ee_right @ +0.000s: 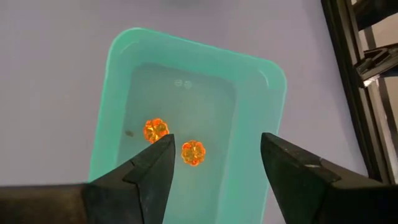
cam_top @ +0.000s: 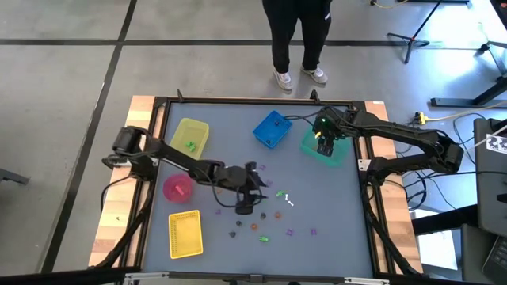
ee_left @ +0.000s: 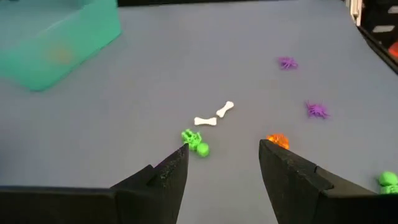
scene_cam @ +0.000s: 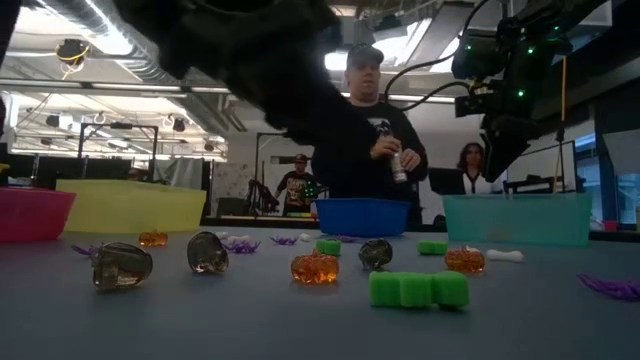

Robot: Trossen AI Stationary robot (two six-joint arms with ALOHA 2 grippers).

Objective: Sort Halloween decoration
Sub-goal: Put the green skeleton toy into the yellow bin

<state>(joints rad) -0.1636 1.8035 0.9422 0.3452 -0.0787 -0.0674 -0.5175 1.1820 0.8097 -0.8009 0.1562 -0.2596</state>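
Tiny trinkets (cam_top: 265, 222) scattered on table centre; two orange pumpkins (ee_right: 193, 152) in teal bin (ee_right: 118, 74).

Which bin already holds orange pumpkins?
The teal bin under the right gripper: two orange pumpkins lie inside it. The yellow bin holds green pieces.

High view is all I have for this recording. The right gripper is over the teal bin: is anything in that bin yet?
Observer: Yes. In the right wrist view the teal bin holds two orange pumpkins, and the right gripper hangs open above them, holding nothing.
Operator: And the left gripper, is it holding a trinket?
Observer: No. The left gripper is open over the mat, with a green trinket on the mat just ahead of one finger.
Operator: Anything else near it?
Observer: Two white bones lie just past the green trinket, and another orange pumpkin sits by the other finger.
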